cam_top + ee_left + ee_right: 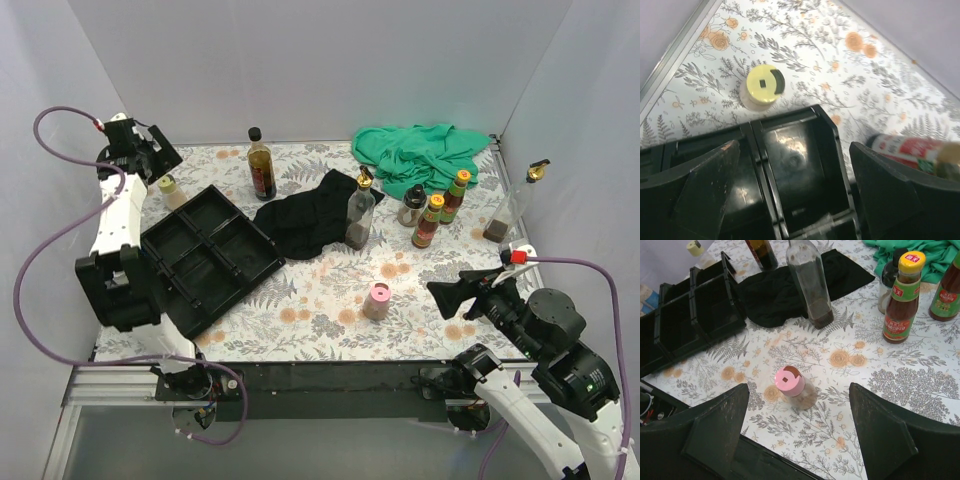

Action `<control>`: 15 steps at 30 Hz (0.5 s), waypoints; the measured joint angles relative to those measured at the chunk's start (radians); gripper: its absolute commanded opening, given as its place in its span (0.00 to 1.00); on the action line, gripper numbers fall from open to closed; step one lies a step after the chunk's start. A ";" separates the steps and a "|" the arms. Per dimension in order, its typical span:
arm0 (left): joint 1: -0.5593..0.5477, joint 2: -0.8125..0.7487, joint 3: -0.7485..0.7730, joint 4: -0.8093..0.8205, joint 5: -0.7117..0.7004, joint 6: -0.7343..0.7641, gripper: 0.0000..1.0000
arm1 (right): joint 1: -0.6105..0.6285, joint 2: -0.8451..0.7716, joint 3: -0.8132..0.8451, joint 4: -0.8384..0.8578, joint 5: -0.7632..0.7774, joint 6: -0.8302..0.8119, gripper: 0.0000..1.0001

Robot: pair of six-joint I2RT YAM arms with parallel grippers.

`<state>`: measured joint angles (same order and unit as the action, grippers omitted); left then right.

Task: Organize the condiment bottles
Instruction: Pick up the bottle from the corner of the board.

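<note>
My left gripper [157,160] hangs open over the table's far left corner, nothing between its fingers [707,187]. Just beyond it stands a yellow-lidded shaker [168,185] [764,85], off the black tray [800,160]. A dark black-capped sauce bottle [261,165] [920,150] stands behind the tray. My right gripper [448,300] [800,435] is open near the front right, facing a pink-lidded shaker [377,300] [792,385] a short way ahead. Further back stand a clear gold-spouted bottle [360,210] [812,285], a grey-lidded jar [412,205] and two red sauces [428,222] [455,195].
The black compartmented tray [210,255] lies at the left with nothing in it. A black cloth [305,222] sits mid-table and a green cloth [420,155] at the back right. Another clear gold-spouted bottle [515,205] leans by the right wall.
</note>
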<state>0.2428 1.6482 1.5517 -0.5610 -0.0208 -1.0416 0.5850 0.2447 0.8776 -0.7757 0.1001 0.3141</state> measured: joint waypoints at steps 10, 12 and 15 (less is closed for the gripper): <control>0.000 0.347 0.151 -0.031 -0.151 0.005 0.85 | 0.000 -0.011 -0.040 0.016 -0.002 -0.004 0.89; 0.000 0.381 0.166 -0.034 -0.163 0.005 0.84 | 0.000 -0.012 -0.045 0.020 -0.001 -0.005 0.89; -0.002 0.421 0.179 -0.035 -0.182 0.006 0.83 | 0.000 -0.012 -0.062 0.030 0.002 -0.008 0.89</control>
<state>0.2409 2.0689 1.7309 -0.5957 -0.2031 -1.0359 0.5850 0.2325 0.8154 -0.7456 0.1020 0.3065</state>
